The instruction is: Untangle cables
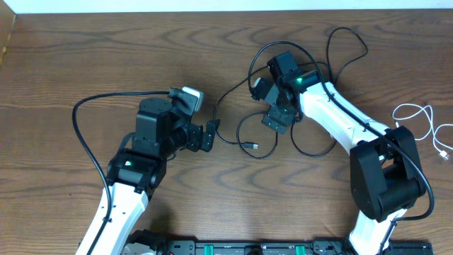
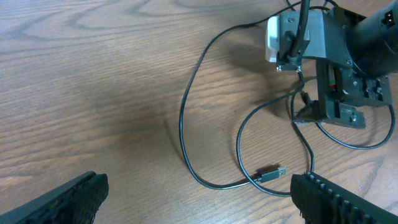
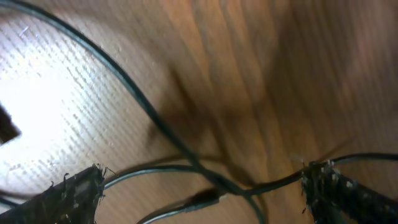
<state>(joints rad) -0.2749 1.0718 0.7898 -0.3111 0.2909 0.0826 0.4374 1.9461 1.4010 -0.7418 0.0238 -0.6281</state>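
The long black cable (image 1: 237, 91) lies in loose crossing loops on the wooden table, and its plug end (image 1: 252, 145) rests between the two arms. My left gripper (image 1: 210, 136) is open and empty, just left of that plug. In the left wrist view the cable (image 2: 186, 124) and plug (image 2: 270, 173) lie ahead of the open fingers (image 2: 199, 199). My right gripper (image 1: 277, 117) is low over the tangle, also seen in the left wrist view (image 2: 336, 106). In the right wrist view its fingers (image 3: 202, 190) are open with crossing strands (image 3: 143, 102) between them. The white cable (image 1: 425, 124) lies apart at the far right.
A thicker black robot cable (image 1: 88, 106) arcs left of the left arm. More black cable loops (image 1: 347, 35) reach toward the table's back edge behind the right arm.
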